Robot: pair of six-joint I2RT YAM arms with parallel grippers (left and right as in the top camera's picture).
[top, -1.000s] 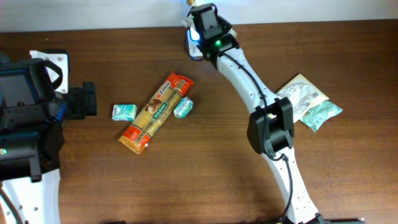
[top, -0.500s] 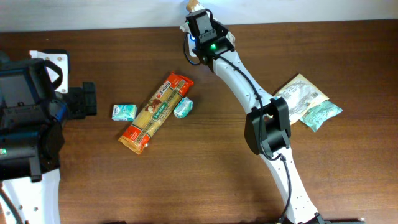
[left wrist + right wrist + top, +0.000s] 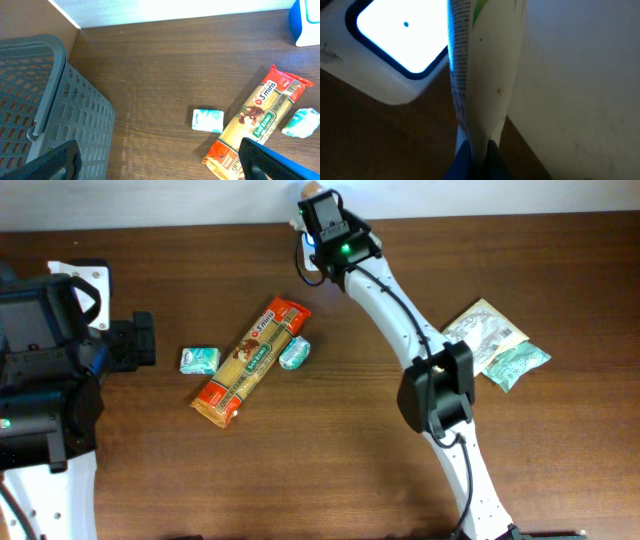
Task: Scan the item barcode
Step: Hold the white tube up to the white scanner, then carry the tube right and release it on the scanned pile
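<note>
Pinching flat white pouch [image 3: 485,75] edge-on, right pincer [image 3: 477,150], rounded glowing scanner [image 3: 385,45] beside

Pasta packet [image 3: 252,360] lies between left sachet [image 3: 199,360] and right sachet [image 3: 294,353]; pouch [image 3: 485,330] well to right

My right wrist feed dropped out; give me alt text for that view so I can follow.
A white packet with small print down its edge runs up mid-frame, pinched at the bottom by the right fingers, beside a white scanner whose blue-rimmed window glows. Brown table lies below, a pale wall to the right.
</note>
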